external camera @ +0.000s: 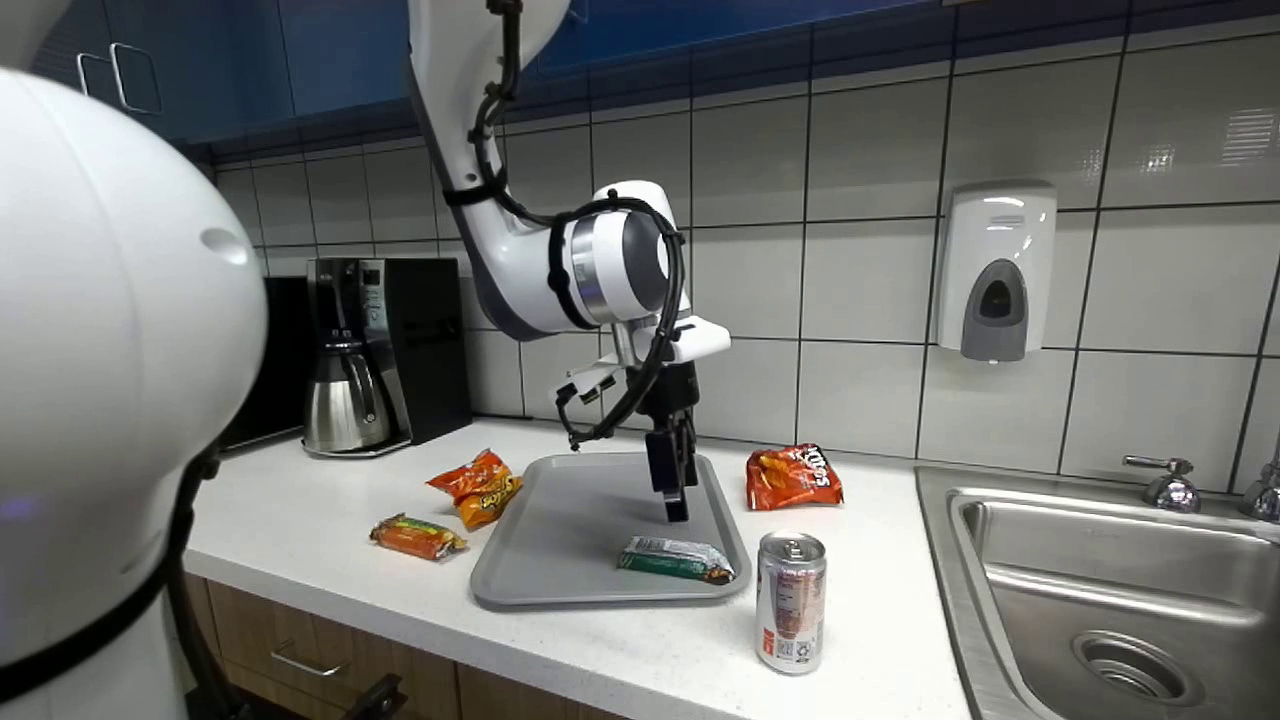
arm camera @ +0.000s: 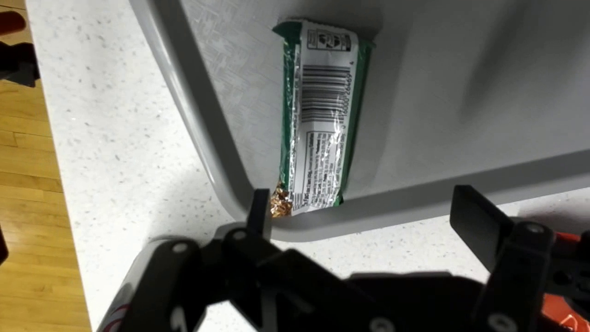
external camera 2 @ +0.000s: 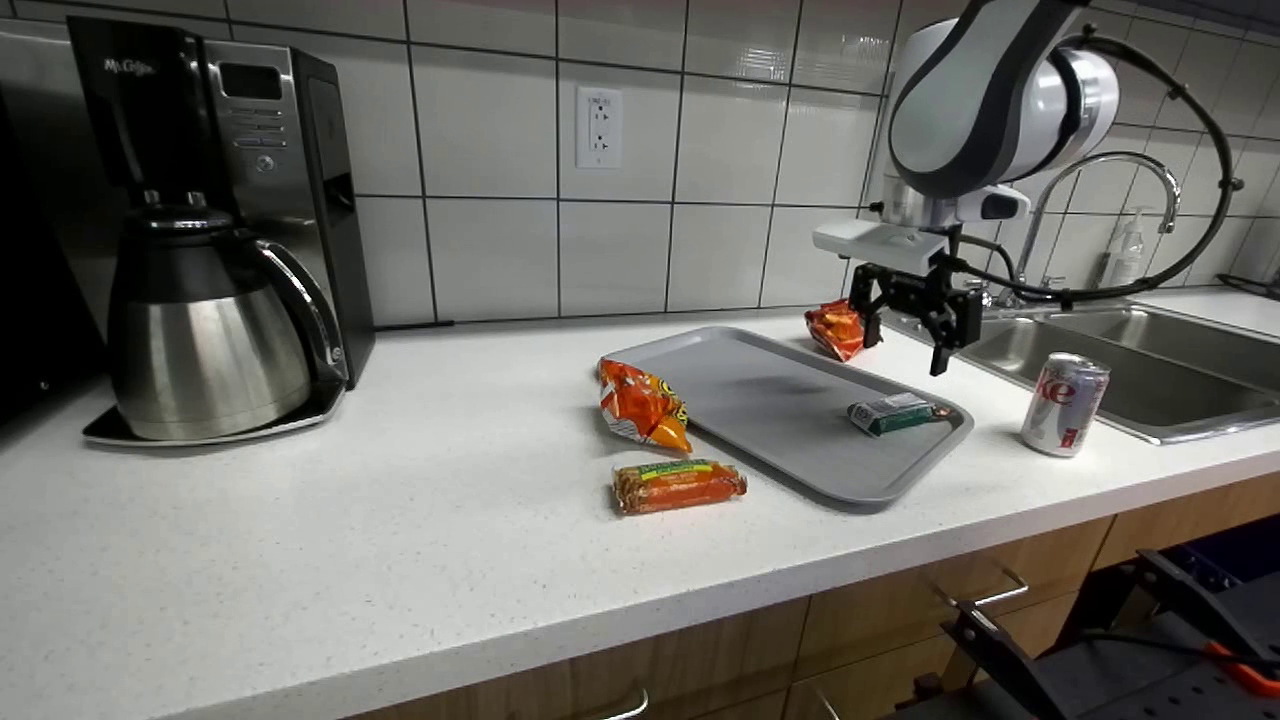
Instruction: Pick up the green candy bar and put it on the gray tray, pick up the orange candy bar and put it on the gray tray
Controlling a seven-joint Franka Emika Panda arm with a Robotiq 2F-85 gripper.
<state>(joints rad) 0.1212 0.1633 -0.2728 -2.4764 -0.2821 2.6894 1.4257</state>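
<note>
The green candy bar [external camera: 676, 559] lies label-down or label-up, I cannot tell which, on the gray tray [external camera: 555, 540] near one corner. It also shows in an exterior view [external camera 2: 893, 412] and in the wrist view [arm camera: 322, 124], with its barcode side up. The orange candy bar [external camera: 418, 537] lies on the white counter beside the tray; it also shows in an exterior view [external camera 2: 680, 486]. It is out of the wrist view. My gripper [external camera 2: 905, 352] is open and empty above the tray, apart from the green bar. Its spread fingers show in the wrist view [arm camera: 362, 203].
An orange snack bag [external camera: 482, 490] touches or nearly touches the tray's edge near the orange bar. A red snack bag [external camera: 793, 477] and a silver can [external camera: 791, 603] stand on the opposite side. A coffee maker [external camera 2: 210, 300] and a sink [external camera: 1110, 600] flank the counter.
</note>
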